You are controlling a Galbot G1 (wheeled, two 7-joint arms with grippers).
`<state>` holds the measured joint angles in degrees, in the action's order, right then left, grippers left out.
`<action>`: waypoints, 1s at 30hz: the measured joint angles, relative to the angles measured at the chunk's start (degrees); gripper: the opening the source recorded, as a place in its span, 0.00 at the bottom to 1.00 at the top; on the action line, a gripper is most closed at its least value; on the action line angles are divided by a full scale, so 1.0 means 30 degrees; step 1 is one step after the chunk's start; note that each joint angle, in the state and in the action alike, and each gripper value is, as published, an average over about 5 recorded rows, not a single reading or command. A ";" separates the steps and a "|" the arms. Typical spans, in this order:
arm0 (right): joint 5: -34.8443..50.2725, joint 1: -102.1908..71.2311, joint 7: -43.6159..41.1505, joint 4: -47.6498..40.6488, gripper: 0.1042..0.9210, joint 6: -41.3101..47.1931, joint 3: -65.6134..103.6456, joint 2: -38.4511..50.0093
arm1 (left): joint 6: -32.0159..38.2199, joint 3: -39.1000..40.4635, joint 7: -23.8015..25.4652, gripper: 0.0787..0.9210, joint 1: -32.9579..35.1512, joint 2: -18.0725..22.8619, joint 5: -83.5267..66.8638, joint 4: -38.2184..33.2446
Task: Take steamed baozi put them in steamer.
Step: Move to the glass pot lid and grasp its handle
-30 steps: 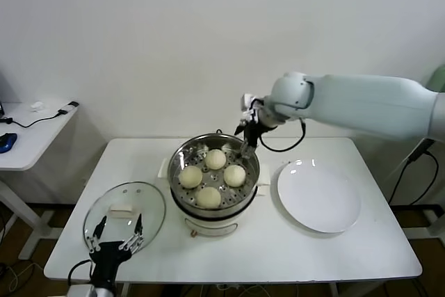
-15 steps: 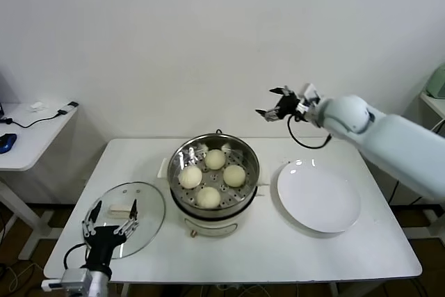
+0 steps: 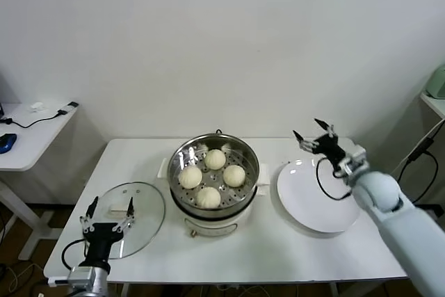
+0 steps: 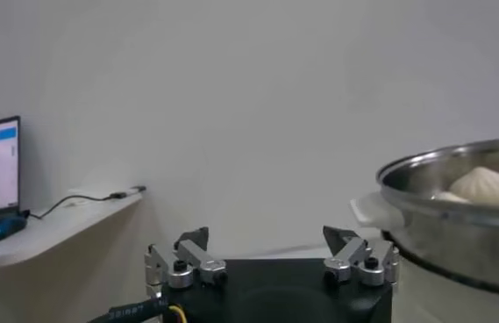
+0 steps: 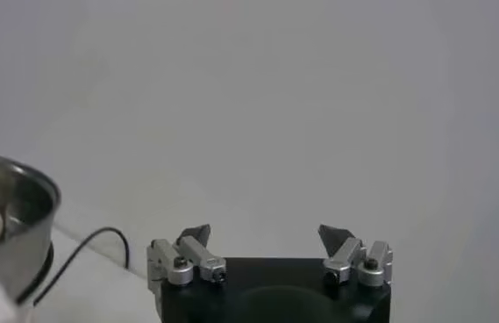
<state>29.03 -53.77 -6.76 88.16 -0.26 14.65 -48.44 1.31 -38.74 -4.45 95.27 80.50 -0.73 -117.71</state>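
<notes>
My right gripper has its fingers spread wide with nothing between them; it hangs in the air above the far edge of the plate, well to the right of the steamer. My left gripper is just as wide open and empty, its fingers pointing forward, low at the near left corner of the table over the near edge of the glass lid, which lies flat with its white handle up. From the left wrist camera I see the steamer's steel rim off to one side with a bun showing above it. All four baozi sit on the perforated tray inside the steamer, one far, one left, one right, one near, close together but apart. The steamer stands at the middle of the table, between lid and plate, the plate just beside its right handle. A side desk with cables stands off to the left.
</notes>
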 measured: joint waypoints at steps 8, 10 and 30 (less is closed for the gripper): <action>-0.0875 -0.4846 0.0026 -0.0179 0.88 -0.2700 0.3490 -0.2977 | 0.0836 -0.0153 -0.1023 0.88 -0.0218 -0.0169 0.1546 0.0946; -0.1034 -0.5571 0.0047 -0.0169 0.88 -0.3211 0.3997 -0.3648 | 0.1040 -0.0145 -0.1410 0.88 -0.0270 -0.0247 0.2259 0.1159; -0.3359 -0.9313 0.1080 0.0817 0.88 -0.4044 0.6021 -0.7639 | 0.1141 0.0264 -0.7130 0.88 -0.0781 -0.1795 2.0270 0.6557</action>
<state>18.95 -81.71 -3.52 90.61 -12.40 32.71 -71.36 4.73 -37.95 -25.84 92.93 75.12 60.08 -98.03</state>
